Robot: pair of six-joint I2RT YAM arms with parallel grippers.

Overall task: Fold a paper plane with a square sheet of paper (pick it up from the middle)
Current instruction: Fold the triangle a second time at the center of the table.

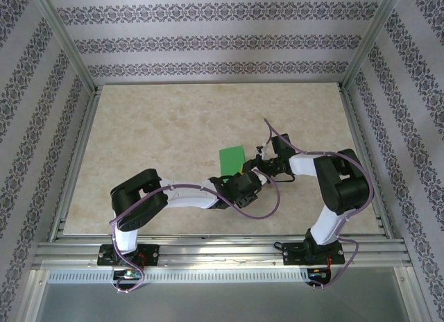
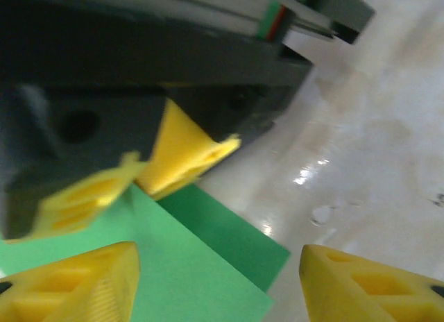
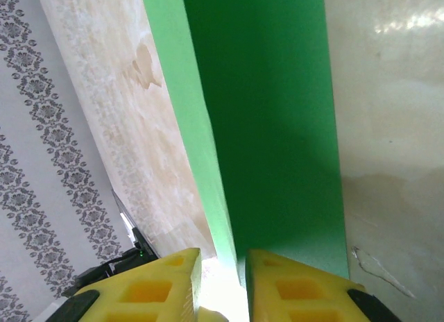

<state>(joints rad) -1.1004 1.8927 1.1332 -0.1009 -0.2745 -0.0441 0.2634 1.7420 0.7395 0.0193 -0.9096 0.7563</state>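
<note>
Evidently the right pincer [image 3: 222, 291] is part open at the sheet [image 3: 270, 128], which runs forward from its jaws, likely to pin the fold. The left pincer [image 2: 218, 287] stands with jaws apart, the sheet's corner lying just ahead of it.

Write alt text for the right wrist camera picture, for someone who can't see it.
Two yellow fingertips of the right gripper stand slightly apart at the near edge of a green paper sheet, which stretches away with a crease along its length. Behind it is a pale marbled table, with a patterned wall at left.
</note>
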